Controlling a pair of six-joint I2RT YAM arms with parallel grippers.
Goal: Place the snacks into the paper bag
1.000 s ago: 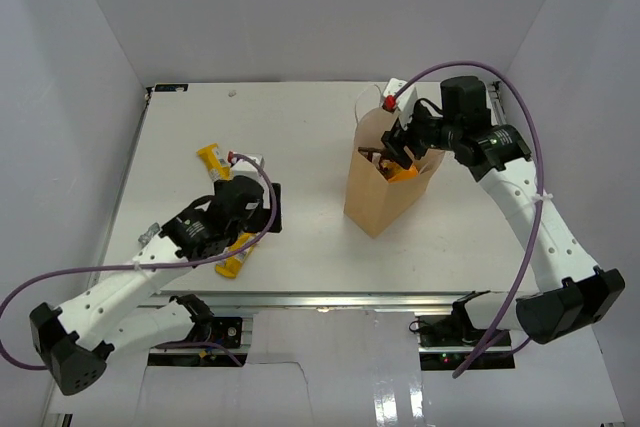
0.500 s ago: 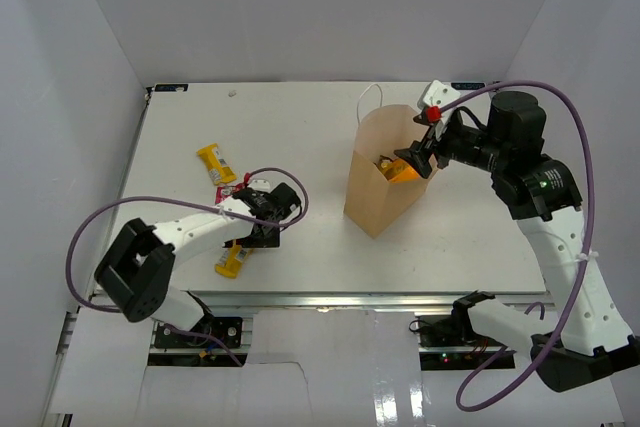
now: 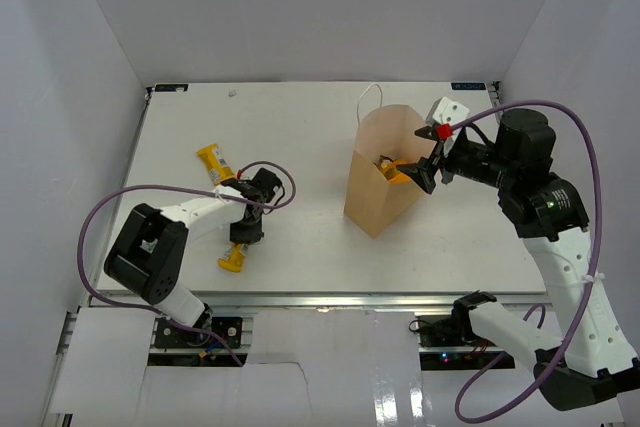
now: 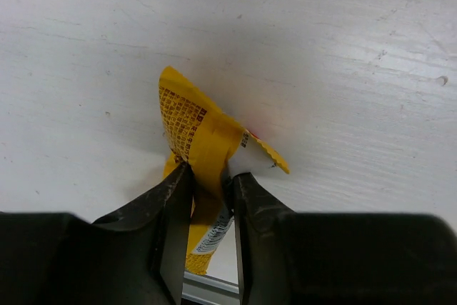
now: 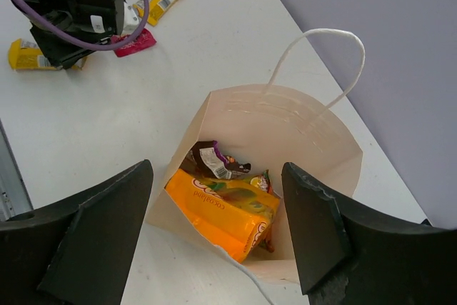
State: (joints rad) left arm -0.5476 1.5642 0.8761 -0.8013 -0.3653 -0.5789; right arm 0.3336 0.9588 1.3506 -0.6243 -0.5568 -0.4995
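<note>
My left gripper (image 4: pixel 207 176) is shut on a yellow bar (image 4: pixel 196 130), pinching its wrapper up off the table near the front left (image 3: pixel 231 260). A second yellow bar (image 3: pixel 212 160) and a red packet (image 5: pixel 136 42) lie just behind it. The brown paper bag (image 3: pixel 372 197) stands upright at centre right. Inside it lie an orange-yellow pouch (image 5: pixel 225 208) and a dark purple bar (image 5: pixel 214 162). My right gripper (image 5: pixel 218 169) hangs open above the bag's mouth with nothing between its fingers.
The bag's white cord handle (image 5: pixel 325 41) sticks up at its far side. The table's front edge with a metal rail (image 4: pixel 211 287) runs right below the held bar. White walls close in the left, back and right.
My left gripper has closed on the yellow bar and the arm has drawn slightly left. My right gripper has pulled up and back out of the bag's mouth.
</note>
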